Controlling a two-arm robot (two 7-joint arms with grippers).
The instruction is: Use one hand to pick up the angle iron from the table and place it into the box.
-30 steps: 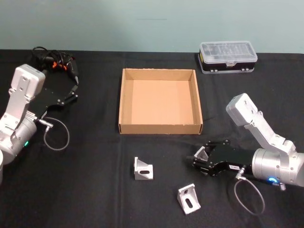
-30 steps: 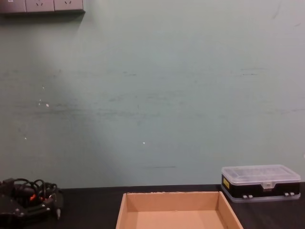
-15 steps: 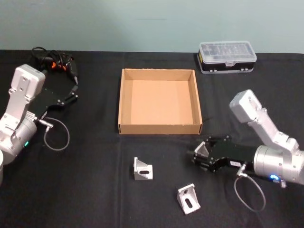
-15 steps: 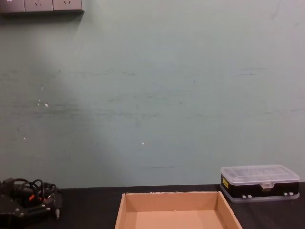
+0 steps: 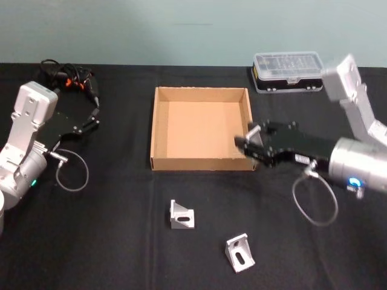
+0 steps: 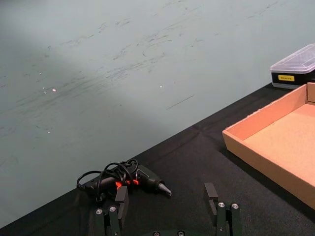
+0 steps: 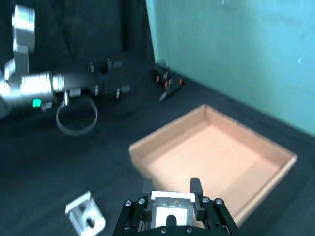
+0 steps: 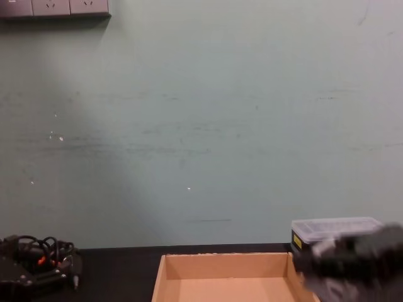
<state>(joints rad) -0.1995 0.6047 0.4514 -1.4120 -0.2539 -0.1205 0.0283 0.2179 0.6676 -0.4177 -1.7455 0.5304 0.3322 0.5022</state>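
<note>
One angle iron [image 7: 171, 206] is clenched in the right gripper [image 5: 248, 142] at the 4 o'clock wall of the box [image 5: 199, 163], not yet clear over its floor, so releasing here could catch the rim and tumble it onto the desk [image 5: 121, 241]; the left gripper [image 6: 166, 191] idles, spread open, off at the box's 9 o'clock.

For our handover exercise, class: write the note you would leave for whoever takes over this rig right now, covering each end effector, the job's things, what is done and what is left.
Right end effector: shut on an angle iron, held up at the near right corner of the box.
Left end effector: open, parked at the left side of the table.
A second angle iron and a third angle iron lie on the table in front of the box.
Done: pickup. Left: release it inside the box.
</note>
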